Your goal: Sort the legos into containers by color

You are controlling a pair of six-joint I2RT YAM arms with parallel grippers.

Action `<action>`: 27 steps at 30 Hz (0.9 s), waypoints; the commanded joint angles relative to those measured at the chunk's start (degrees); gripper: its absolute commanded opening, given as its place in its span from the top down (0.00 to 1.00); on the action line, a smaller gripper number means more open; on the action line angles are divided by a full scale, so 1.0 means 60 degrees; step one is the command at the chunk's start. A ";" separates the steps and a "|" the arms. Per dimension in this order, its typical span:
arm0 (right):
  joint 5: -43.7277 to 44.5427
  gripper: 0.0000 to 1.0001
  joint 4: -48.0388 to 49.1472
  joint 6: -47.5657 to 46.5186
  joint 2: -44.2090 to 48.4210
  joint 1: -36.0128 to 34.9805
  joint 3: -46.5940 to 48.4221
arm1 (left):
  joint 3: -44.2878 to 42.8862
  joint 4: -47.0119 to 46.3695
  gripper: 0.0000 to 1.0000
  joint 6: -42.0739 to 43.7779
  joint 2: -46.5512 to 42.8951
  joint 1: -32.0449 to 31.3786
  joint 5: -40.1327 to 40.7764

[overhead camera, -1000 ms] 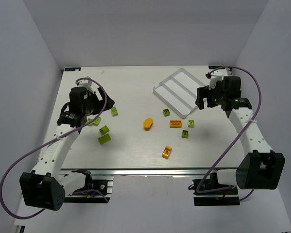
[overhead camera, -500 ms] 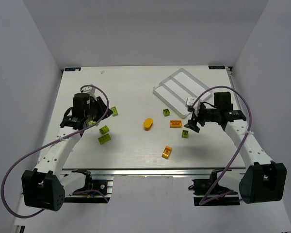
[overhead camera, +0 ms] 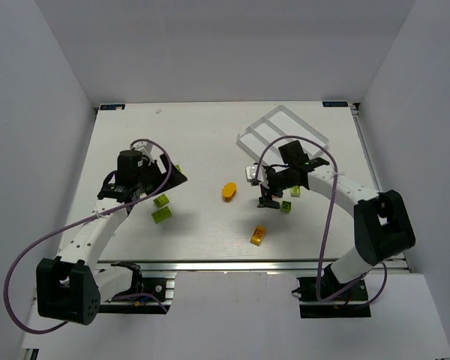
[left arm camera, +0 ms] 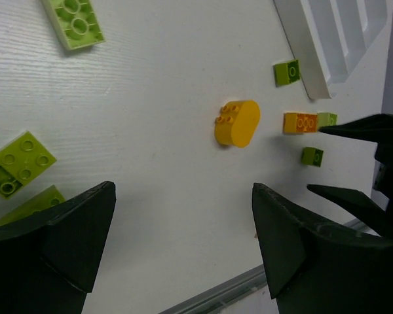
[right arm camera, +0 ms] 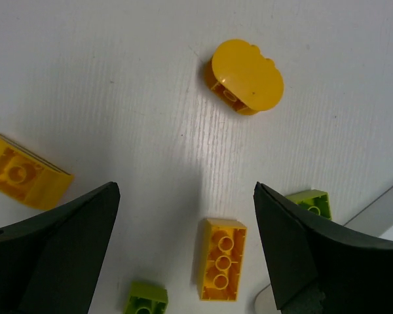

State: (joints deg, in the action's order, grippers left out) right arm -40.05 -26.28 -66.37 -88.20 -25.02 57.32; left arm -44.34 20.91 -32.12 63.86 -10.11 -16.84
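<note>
My right arm has swung away from the tray [overhead camera: 285,124] and now hangs over the middle of the counter [overhead camera: 202,142]. The right end effector [right arm camera: 183,219] is spread wide and grips nothing. The long orange brick [right arm camera: 221,267] lies on the counter in the gap between its two fingers. The orange oval brick [right arm camera: 245,75] lies just ahead of it, and a yellow brick [right arm camera: 23,180] lies off to one side. The left end effector [left arm camera: 183,222] is spread wide too and holds nothing. The green bricks [left arm camera: 19,163] lie beside one of its fingers.
</note>
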 commanded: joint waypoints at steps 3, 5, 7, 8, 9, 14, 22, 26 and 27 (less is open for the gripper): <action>0.0756 0.19 0.0018 -0.0262 -0.1174 -0.0167 0.1764 | -0.0256 -0.0907 0.06 -0.0112 0.0722 -0.0292 -0.1453; 0.1195 0.23 -0.0730 -0.0145 -0.1441 -0.0108 0.2062 | -0.0812 -0.0746 0.06 0.0064 0.1511 -0.0423 -0.1514; 0.1706 0.23 -0.0675 -0.0145 -0.1472 -0.0079 0.1845 | -0.1221 -0.0789 0.06 0.0226 0.1866 -0.0657 -0.1471; 0.1811 0.23 -0.0572 -0.0145 -0.1428 -0.0064 0.1669 | -0.1340 -0.0833 0.06 0.0241 0.2186 -0.0659 -0.1471; 0.1928 0.22 -0.0498 -0.0145 -0.1340 -0.0064 0.1435 | -0.1457 -0.0920 0.06 0.0270 0.2335 -0.0789 -0.1471; 0.2076 0.23 -0.1023 -0.0217 -0.1427 -0.0021 0.1375 | -0.2145 -0.0906 0.06 0.0343 0.3111 -0.1230 -0.1397; 0.3115 0.24 -0.0337 0.0221 -0.1764 0.0097 0.1038 | -0.2483 -0.0833 0.05 0.0446 0.3800 -0.2035 -0.0988; 0.3613 0.24 0.0000 0.0397 -0.2159 0.0185 0.1038 | -0.2688 -0.0775 0.05 0.0460 0.4006 -0.2474 -0.0535; 0.3744 0.24 0.0073 0.0455 -0.2232 0.0228 0.1038 | -0.2732 -0.0760 0.05 0.0461 0.4020 -0.2475 -0.0490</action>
State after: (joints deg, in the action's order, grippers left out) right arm -20.82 -28.42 -65.01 -100.53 -24.36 63.86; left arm -58.06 16.49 -30.39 88.49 -23.88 -21.76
